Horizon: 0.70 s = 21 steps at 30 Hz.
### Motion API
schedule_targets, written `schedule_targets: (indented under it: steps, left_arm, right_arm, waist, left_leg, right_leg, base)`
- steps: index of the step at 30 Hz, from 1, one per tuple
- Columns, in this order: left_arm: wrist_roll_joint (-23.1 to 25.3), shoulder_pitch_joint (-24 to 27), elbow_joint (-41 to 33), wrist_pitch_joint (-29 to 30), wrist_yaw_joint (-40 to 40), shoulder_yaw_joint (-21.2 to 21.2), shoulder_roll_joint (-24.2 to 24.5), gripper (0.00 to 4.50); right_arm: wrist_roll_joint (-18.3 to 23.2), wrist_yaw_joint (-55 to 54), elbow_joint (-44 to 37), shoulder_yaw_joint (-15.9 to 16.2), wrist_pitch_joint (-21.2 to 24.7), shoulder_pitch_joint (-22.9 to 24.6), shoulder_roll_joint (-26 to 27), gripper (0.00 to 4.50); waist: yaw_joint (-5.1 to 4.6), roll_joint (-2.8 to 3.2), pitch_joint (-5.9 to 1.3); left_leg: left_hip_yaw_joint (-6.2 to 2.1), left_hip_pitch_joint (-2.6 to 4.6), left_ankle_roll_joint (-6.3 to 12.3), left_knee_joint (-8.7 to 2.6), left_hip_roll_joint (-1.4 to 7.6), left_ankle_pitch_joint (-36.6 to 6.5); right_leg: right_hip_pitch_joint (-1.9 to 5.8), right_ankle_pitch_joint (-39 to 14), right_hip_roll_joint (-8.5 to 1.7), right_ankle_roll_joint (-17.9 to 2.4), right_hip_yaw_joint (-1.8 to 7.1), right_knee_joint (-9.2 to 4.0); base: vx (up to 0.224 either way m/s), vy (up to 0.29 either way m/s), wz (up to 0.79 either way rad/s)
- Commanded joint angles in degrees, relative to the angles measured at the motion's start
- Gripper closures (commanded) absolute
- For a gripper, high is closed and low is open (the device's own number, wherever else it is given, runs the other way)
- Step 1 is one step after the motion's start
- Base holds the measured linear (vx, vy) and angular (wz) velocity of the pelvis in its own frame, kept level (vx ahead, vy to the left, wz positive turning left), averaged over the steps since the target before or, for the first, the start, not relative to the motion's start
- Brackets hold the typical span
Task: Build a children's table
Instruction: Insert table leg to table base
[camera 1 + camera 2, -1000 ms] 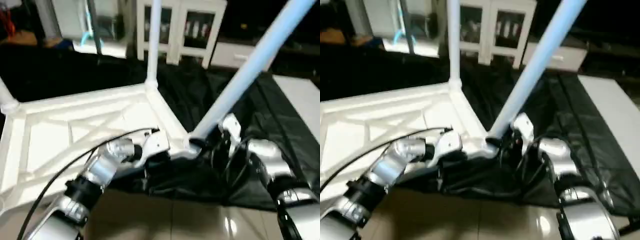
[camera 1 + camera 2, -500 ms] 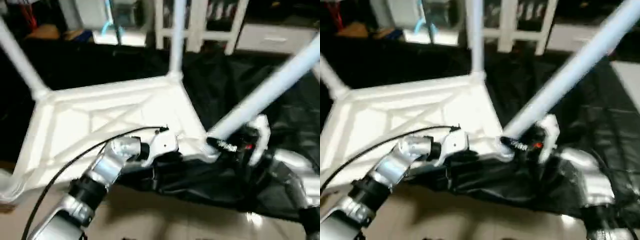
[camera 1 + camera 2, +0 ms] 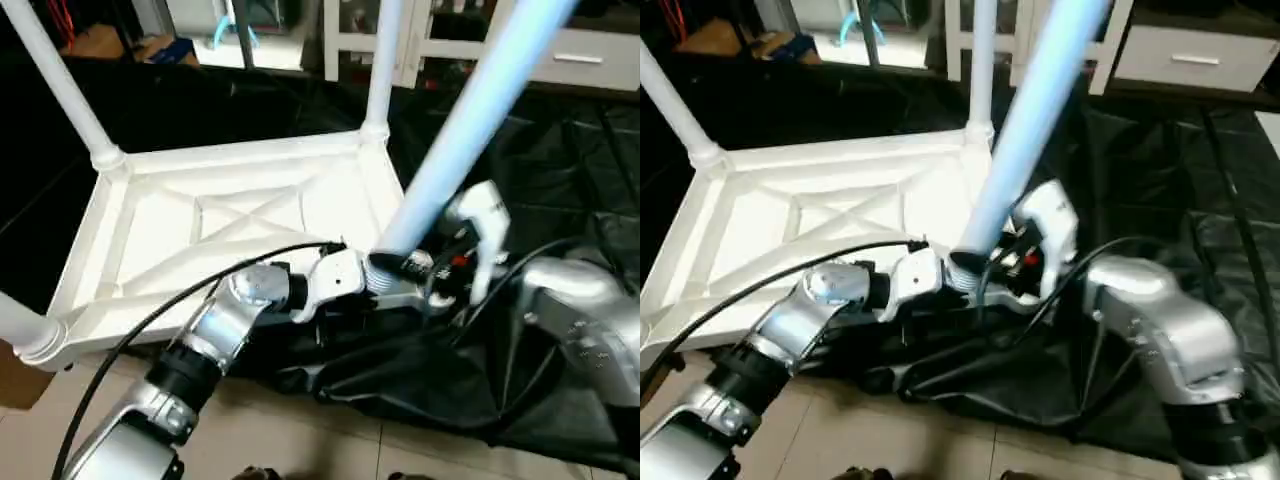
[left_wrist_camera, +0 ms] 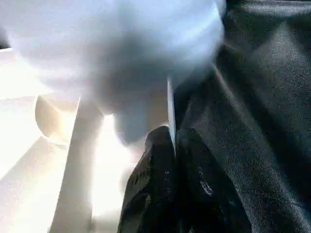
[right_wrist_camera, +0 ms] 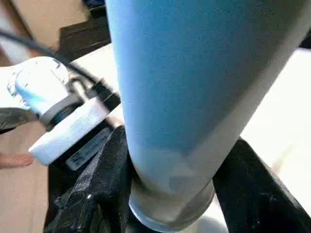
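The children's table top (image 3: 150, 250) lies upside down, X ribs facing up. Two white legs (image 3: 55, 80) (image 3: 383, 70) stand in the far corner sockets, and a third leg (image 3: 20, 325) rises at the near left corner. The fourth leg (image 3: 470, 110) leans up to the right from the near right corner socket (image 3: 385, 268). My right gripper (image 5: 170, 194) is shut on this leg's base, with a black finger (image 5: 107, 184) on either side. My left gripper (image 3: 345, 300) is at the top's near edge beside that socket, its fingers (image 4: 155, 194) pinched on the thin white rim.
A black sheet (image 3: 520, 170) lies crumpled under and to the right of the table top. A white cabinet with a drawer (image 3: 1190, 60) stands at the back. Tiled floor (image 3: 300, 430) lies in front, with a brown cardboard piece (image 3: 10, 375) at the left edge.
The camera has shifted, bringing more of the table top's left side into view. The held leg stands steeper than before. Both grippers keep their holds.
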Motion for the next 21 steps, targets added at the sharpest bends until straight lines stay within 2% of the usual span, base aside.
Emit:
schedule_targets:
  steps: [1,2,4,6,8,10,11,12,13,15,17,18,19,20,21]
  left_arm:
    - [1.2,2.5,1.6,0.1,-0.1,-0.6,1.8,4.5]
    - [1.0,2.6,1.7,-0.2,0.0,-0.4,1.9,4.5]
    - [0.1,2.6,2.2,-1.2,0.2,0.7,1.7,4.5]
    - [-0.6,2.5,2.1,-1.7,0.2,1.3,1.7,4.5]
    - [-1.1,1.9,2.2,-2.1,-0.3,2.0,2.2,4.5]
    - [-0.1,1.2,3.1,-2.2,-0.4,1.7,3.4,4.5]
    - [0.3,1.1,3.4,-2.2,-0.3,1.6,3.8,4.5]
    - [1.2,0.8,4.2,-2.2,0.3,1.5,4.3,4.5]
    - [1.7,0.7,4.6,-2.2,0.6,1.4,4.5,4.5]
    - [3.4,0.9,5.3,-0.9,0.4,0.7,6.3,4.5]
    - [4.7,1.5,5.6,0.2,1.0,0.9,8.6,4.5]
    - [4.9,1.6,5.7,0.1,1.3,1.1,9.3,4.5]
    - [4.7,2.2,5.2,0.4,1.4,1.7,10.4,4.5]
    - [4.6,2.5,4.9,0.6,1.5,2.2,11.2,4.5]
    - [3.9,3.1,3.9,1.5,1.4,3.1,12.0,4.5]
  right_arm:
    - [1.9,-1.7,-3.0,-3.8,2.9,-1.8,-0.6,2.59]
    - [2.0,-2.0,-3.2,-4.1,3.6,-2.2,-0.6,2.59]
    - [2.0,-3.3,-3.8,-5.2,6.0,-3.8,-0.4,2.59]
    - [1.6,-3.7,-3.7,-5.2,6.7,-4.2,-0.7,2.59]
    - [1.8,-5.1,-4.0,-5.1,7.7,-4.2,-1.8,2.59]
    - [1.6,-5.2,-3.9,-5.1,7.3,-3.3,-2.2,2.59]
    - [1.6,-5.2,-3.9,-5.2,7.1,-3.0,-2.2,2.59]
    - [0.8,-4.6,-3.5,-5.4,5.8,-1.3,-2.2,2.59]
    - [0.3,-4.2,-3.4,-5.6,5.2,-0.3,-2.2,2.59]
    - [-2.3,-2.1,-0.3,-5.2,0.8,3.0,-2.3,2.59]
    - [-4.8,0.0,4.5,-4.3,-3.8,4.6,-2.3,2.59]
    - [-5.3,0.4,5.8,-4.0,-4.9,4.8,-2.3,2.59]
    - [-5.7,1.0,7.6,-3.7,-6.3,4.8,-2.4,2.59]
    - [-5.9,1.3,8.8,-3.6,-7.0,4.7,-2.4,2.59]
    - [-6.2,1.8,10.4,-3.3,-7.9,4.3,-2.4,2.59]
  waist:
    - [0.02,-1.53,-3.93]
    - [-0.11,-1.47,-3.82]
    - [-0.25,-1.1,-3.71]
    - [-0.25,-1.18,-3.71]
    - [-0.06,-1.21,-3.88]
    - [0.11,-1.2,-4.05]
    - [0.11,-1.2,-4.05]
    - [0.13,-1.31,-4.15]
    - [0.16,-1.29,-4.16]
    - [0.12,-1.1,-4.17]
    - [-0.18,-1.16,-4.03]
    - [-0.36,-1.27,-3.93]
    - [-0.85,-1.37,-3.74]
    - [-0.94,-1.55,-3.87]
    - [-1.14,-1.6,-3.66]
  left_leg:
    - [0.04,1.1,7.95,-2.44,1.35,-1.0]
    - [0.0,1.11,6.83,-2.6,1.38,-2.7]
    - [0.06,1.32,4.96,-2.72,1.38,-4.7]
    - [0.3,1.65,3.39,-2.72,1.34,-6.7]
    - [0.42,1.65,2.56,-2.56,1.33,-5.9]
    - [0.46,1.41,2.76,-2.29,1.15,-4.1]
    - [0.46,1.41,2.76,-2.29,1.15,-4.1]
    - [0.51,1.26,3.31,-2.11,1.04,-3.7]
    - [0.51,1.33,3.4,-2.06,1.06,-3.9]
    - [0.56,1.3,3.51,-2.02,1.1,-5.2]
    - [0.51,1.24,2.9,-2.14,1.03,-7.2]
    - [0.49,1.12,2.71,-2.17,0.96,-7.9]
    - [0.48,1.13,2.09,-2.32,0.85,-9.6]
    - [0.44,1.21,1.98,-2.29,0.91,-10.0]
    - [0.42,1.16,1.9,-2.43,0.96,-10.8]
  right_leg:
    - [3.26,7.6,-1.95,-14.7,1.31,-1.89]
    - [3.29,3.9,-1.91,-14.4,1.31,-2.07]
    - [3.11,0.0,-1.81,-13.9,1.4,-2.33]
    - [2.88,-2.3,-1.66,-13.5,1.59,-2.55]
    - [2.9,-1.1,-1.52,-13.4,1.76,-2.31]
    - [3.01,2.4,-1.35,-13.3,1.77,-1.87]
    - [3.01,2.4,-1.35,-13.3,1.77,-1.87]
    - [3.11,4.0,-1.35,-13.2,1.84,-1.74]
    - [3.09,4.0,-1.42,-13.3,1.84,-1.7]
    - [2.97,2.8,-1.5,-13.4,1.82,-1.83]
    - [2.97,-0.2,-1.47,-13.7,1.72,-2.07]
    - [2.97,-1.4,-1.44,-13.7,1.68,-2.15]
    - [2.97,-4.9,-1.27,-13.3,1.69,-2.41]
    - [2.98,-5.8,-1.37,-13.3,1.68,-2.38]
    - [2.87,-7.2,-1.42,-13.2,1.71,-2.53]
  base:
    - [0.0,0.0,0.0]
    - [0.0,0.0,0.0]
    - [0.0,0.0,0.0]
    - [0.0,0.0,0.0]
    - [0.0,0.0,0.0]
    - [0.0,0.0,0.0]
    - [0.0,0.0,0.0]
    - [0.0,0.0,0.0]
    - [0.0,0.0,0.0]
    - [0.0,0.0,0.0]
    - [0.0,0.0,0.0]
    - [0.0,0.0,0.0]
    - [0.0,0.0,0.0]
    - [0.0,0.0,0.0]
    - [0.0,0.0,0.0]
